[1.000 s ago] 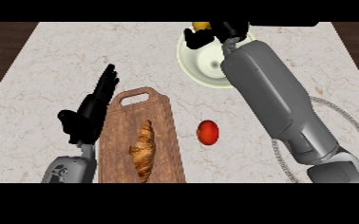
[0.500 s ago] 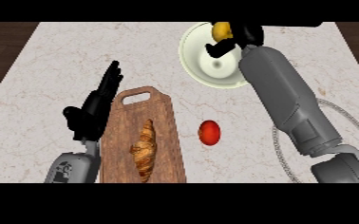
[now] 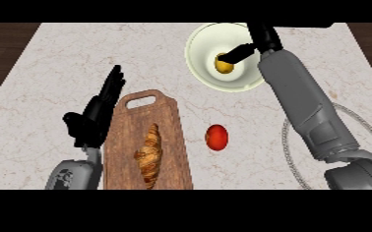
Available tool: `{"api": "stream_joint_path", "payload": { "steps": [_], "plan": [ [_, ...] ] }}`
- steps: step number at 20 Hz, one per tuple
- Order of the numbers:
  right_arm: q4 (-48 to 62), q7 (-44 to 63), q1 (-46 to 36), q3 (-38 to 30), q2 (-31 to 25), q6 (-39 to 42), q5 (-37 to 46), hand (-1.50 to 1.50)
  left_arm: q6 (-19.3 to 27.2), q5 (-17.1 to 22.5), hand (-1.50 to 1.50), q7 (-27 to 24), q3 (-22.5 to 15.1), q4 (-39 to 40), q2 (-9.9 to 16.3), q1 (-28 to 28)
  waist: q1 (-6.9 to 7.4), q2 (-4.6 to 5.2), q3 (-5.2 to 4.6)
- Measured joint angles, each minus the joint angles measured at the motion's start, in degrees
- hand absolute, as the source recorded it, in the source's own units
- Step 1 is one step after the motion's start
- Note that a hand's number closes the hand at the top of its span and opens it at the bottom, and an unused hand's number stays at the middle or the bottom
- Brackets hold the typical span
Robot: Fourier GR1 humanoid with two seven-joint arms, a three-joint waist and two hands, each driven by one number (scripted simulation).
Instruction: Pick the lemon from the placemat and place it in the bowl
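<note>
A pale marbled worktop (image 3: 87, 54) is seen from steeply above. Near its far edge, right of centre, stands a round cream bowl (image 3: 207, 42). The yellow lemon (image 3: 224, 65) lies inside the bowl, near its middle.

The right robot hand (image 3: 256, 42) is over the bowl's right side, at the end of a long grey forearm that enters from the lower right corner. One black finger or thumb points left and down, and its tip touches the lemon's upper right side. Whether the rest of this hand is spread or curled cannot be told.

The left robot hand (image 3: 94, 115) rests at the left of the view, just beside the left edge of a wooden board (image 3: 170, 128). Its fingers are straight and close together, pointing away from the robot, and it holds nothing.

The board has a handle slot at its far end. A golden croissant (image 3: 149, 152) lies lengthwise on it. A small red tomato (image 3: 216, 137) sits on the worktop just right of the board, between it and the right forearm. A pale looped edge, likely the placemat (image 3: 288, 147), shows at the lower right, partly hidden by the forearm.
</note>
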Motion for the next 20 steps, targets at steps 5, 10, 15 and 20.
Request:
{"api": "stream_joint_path", "payload": {
  "steps": [5,10,15,20],
  "plan": [
    [-1.7,-3.8,-0.2,-4.4,0.8,-2.9,-4.0,-1.5,0.4,-0.3,0.0,0.6,0.1,-0.2,-0.2,-0.1,-0.52,-0.27,-0.01],
    [-4.2,-2.3,0.0,-7.9,-0.7,0.7,-8.6,-1.5,-0.2,0.2,0.0,1.0,0.6,-2.1,0.6,1.7,-1.08,-0.58,-0.04],
    [-7.8,-0.6,1.9,-11.3,-4.3,7.7,-13.8,-1.5,-1.1,1.1,0.0,0.3,1.8,-1.3,1.2,2.0,-1.66,-0.73,-0.05],
    [-11.6,-0.9,6.5,-12.9,-7.2,15.6,-18.0,-1.5,-0.6,0.6,0.0,0.4,1.7,-1.3,0.7,1.8,-1.83,-0.77,-0.05]
  ]
}}
